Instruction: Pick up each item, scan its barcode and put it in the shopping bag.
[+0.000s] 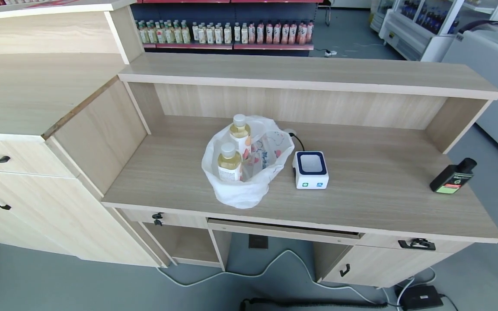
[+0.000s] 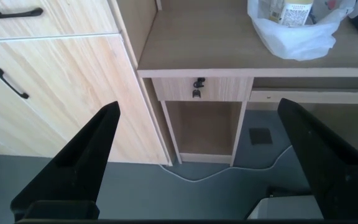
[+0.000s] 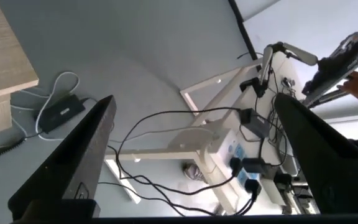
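Note:
A white shopping bag (image 1: 242, 172) stands open on the wooden counter (image 1: 361, 190), with two yellow-drink bottles (image 1: 229, 162) upright inside it. Just right of it sits the white barcode scanner (image 1: 311, 169). A dark bottle with a green label (image 1: 453, 176) stands at the counter's right end. My left gripper (image 2: 197, 155) is open with nothing between its fingers, low in front of the counter's left cabinets, and the bag (image 2: 297, 31) is ahead of it. My right gripper (image 3: 191, 155) is open and holds nothing, hanging over the floor beside the counter's end (image 3: 5, 56).
A raised shelf (image 1: 309, 73) runs along the back of the counter. Drawers and cabinets (image 1: 15, 181) stand to the left. Cables and a power brick (image 1: 422, 296) lie on the floor under the counter. A trolley with cables (image 3: 241, 143) stands on the floor beyond the right gripper.

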You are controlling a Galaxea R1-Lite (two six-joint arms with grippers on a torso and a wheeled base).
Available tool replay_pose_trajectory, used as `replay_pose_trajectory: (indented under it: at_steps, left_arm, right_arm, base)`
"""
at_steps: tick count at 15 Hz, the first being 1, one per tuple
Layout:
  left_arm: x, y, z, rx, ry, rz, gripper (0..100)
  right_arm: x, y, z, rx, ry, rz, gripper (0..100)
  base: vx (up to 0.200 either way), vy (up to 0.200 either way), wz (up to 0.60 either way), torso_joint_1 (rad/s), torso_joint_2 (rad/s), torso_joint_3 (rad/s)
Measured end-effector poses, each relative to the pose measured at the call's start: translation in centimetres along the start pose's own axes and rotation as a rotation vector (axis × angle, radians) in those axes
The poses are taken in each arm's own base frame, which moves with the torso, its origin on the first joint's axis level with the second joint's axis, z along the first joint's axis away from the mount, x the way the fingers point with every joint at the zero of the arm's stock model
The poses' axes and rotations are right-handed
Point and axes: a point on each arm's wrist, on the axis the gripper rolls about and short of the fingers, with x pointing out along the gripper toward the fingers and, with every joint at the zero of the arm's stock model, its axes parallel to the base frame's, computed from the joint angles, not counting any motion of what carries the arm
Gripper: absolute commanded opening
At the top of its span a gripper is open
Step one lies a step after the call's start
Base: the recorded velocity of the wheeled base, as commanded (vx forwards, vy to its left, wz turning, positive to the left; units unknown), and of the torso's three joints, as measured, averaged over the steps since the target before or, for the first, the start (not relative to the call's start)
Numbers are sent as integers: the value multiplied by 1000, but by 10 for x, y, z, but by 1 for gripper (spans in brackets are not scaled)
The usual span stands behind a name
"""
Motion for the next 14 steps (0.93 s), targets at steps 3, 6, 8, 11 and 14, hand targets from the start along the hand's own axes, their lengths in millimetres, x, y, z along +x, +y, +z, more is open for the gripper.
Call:
replay_pose_trajectory:
  at_steps: [3,6,8,11,14]
  left_arm:
    - [0,0,0,0,0,0,100]
    - [0,0,0,0,0,0,100]
    - [0,0,0,0,0,0,100]
    - [0,0,0,0,0,0,100]
    - [0,0,0,0,0,0,100]
  right_arm:
    - [53,10,11,22,-31,39,100]
    - [93,39,19,-30,-52,117,100]
    - [110,59,28,-50,-78,158,100]
    - [124,87,39,-69,-117,234,100]
    - [129,111,42,-84,-151,331,100]
  base:
    - [0,0,0,0,0,0]
    - [0,0,0,0,0,0]
    - [0,0,0,0,0,0]
    - [0,0,0,0,0,0]
    - [0,0,0,0,0,0]
